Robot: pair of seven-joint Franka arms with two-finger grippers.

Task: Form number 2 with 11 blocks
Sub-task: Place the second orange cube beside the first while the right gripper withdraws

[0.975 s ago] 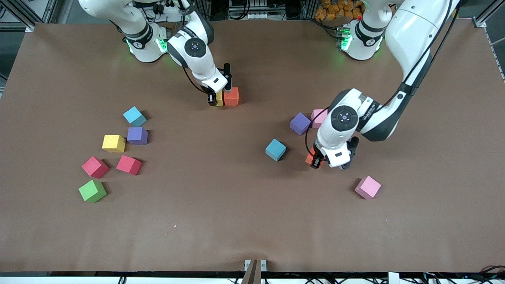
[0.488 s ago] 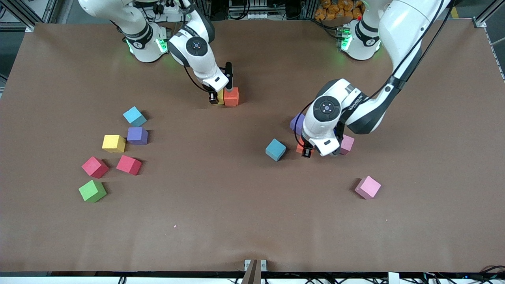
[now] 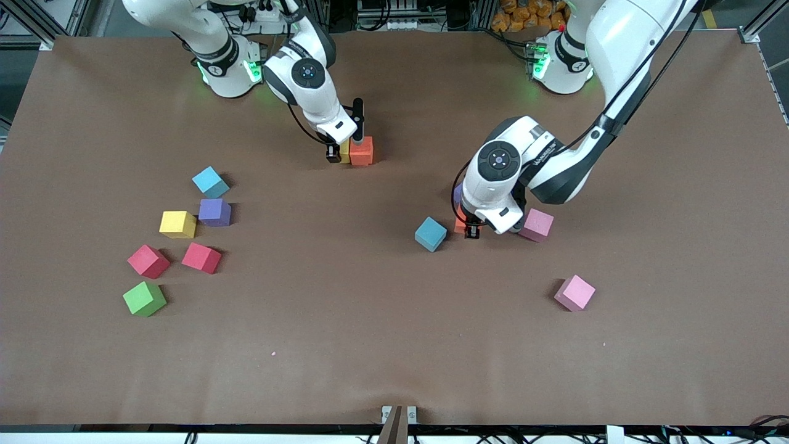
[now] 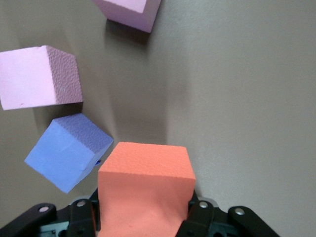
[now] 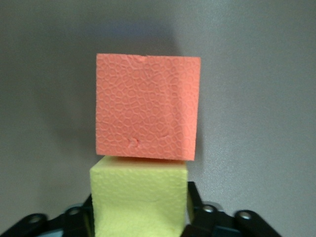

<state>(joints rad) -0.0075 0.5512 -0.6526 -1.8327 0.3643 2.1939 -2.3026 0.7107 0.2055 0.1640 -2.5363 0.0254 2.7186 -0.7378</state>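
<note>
An orange block [image 4: 144, 190] is being held between the jaws of the left gripper [image 3: 473, 230], over the middle of the table [image 3: 394, 345], beside a blue block [image 3: 430, 234]. A yellow block [image 5: 138, 200] is being set against a second orange block [image 3: 361, 150] near the table's edge by the robot bases. It lies between the fingers of the right gripper [image 3: 343, 150]; whether those jaws are gripping or parting cannot be told.

Blocks are being judged light, soft textured foam, unlikely to slip or break; flat facing sides are being judged the best hold.

Being counted: two orange, two yellow, two blue, two red, two purple, three pink, one green. The digit is barely begun.
</note>
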